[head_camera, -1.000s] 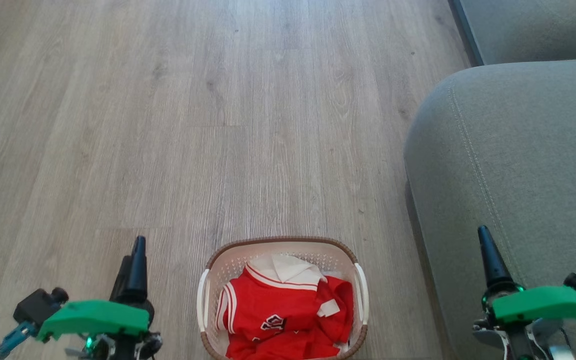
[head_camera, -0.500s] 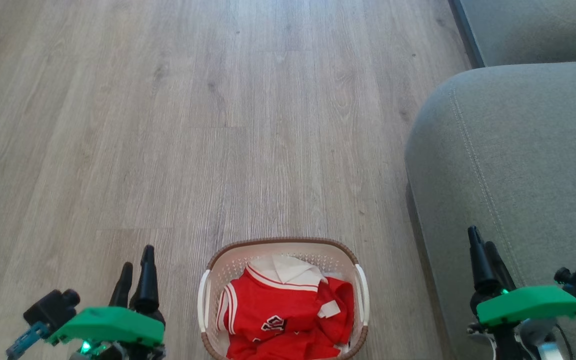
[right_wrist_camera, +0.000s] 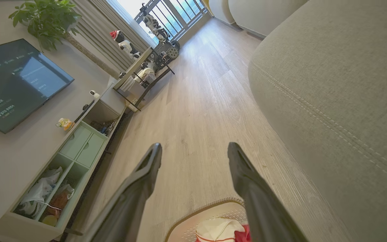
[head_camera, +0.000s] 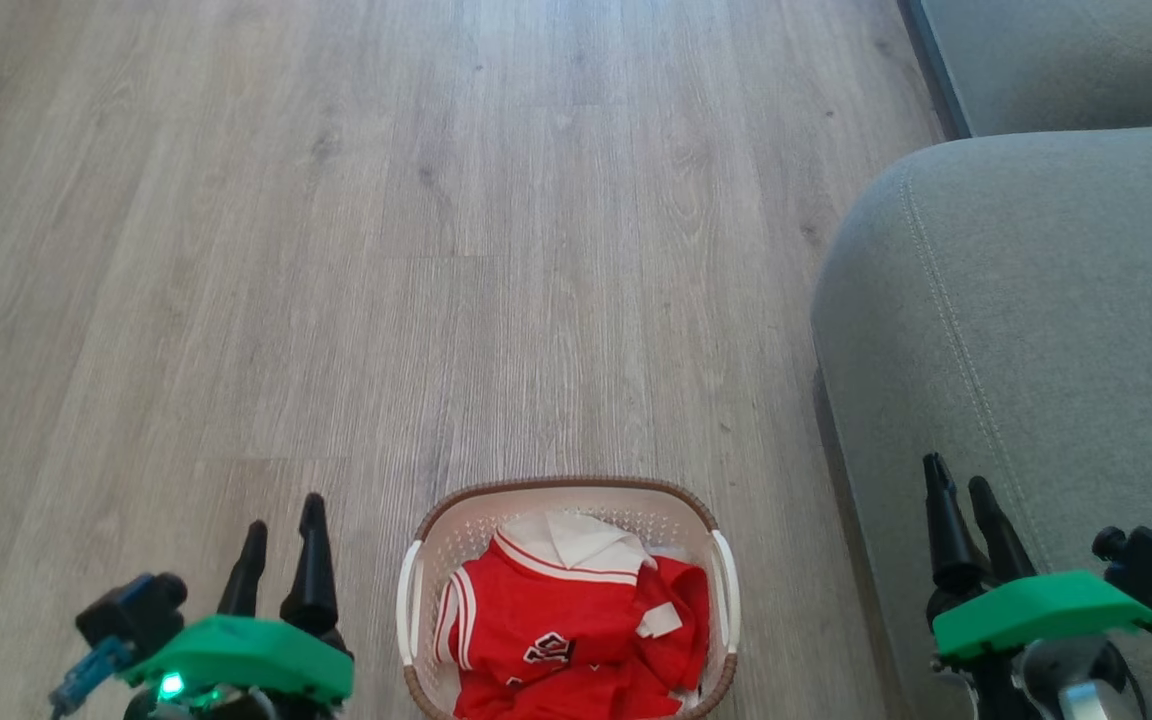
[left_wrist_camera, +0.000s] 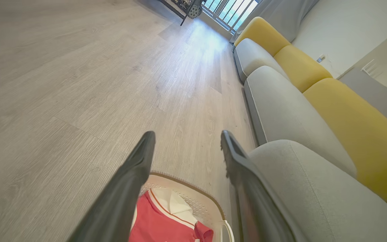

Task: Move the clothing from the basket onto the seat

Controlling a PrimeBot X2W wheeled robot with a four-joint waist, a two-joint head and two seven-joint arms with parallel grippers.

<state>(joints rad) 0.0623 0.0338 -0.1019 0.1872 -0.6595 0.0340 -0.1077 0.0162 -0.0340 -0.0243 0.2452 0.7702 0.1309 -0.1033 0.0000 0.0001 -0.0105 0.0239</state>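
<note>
So here's where I'm at. The pale wood-look plank floor [head_camera: 336, 250] is taking up most of the head view. The big grey fabric seat [head_camera: 1036, 330], with its rounded edge and stitched seams, is filling the right side of the frame. Nothing red is lying on the seat as far as I can see, so I'm judging the job as basically not started.

The small oval cream plastic basket [head_camera: 566, 484] with the brown woven-look rim is sitting on the floor at bottom centre, near the seat's front. The bright red jersey clothing [head_camera: 556, 620] with the white collar and stripe trim is bunching up inside it. All of it needs lifting out and carrying over to the right.

Now the claws. My left claw [head_camera: 284, 512] is hovering at the lower left of the frame, beside the basket. Its fingers are spread with a clear gap, gripping nothing and touching nothing. My right claw [head_camera: 955, 471] is hanging at the lower right in front of the seat cushion, fingers parted too, and empty. I'm guessing the next bit is dropping one claw into the basket and pinching a fold of red fabric.
</note>
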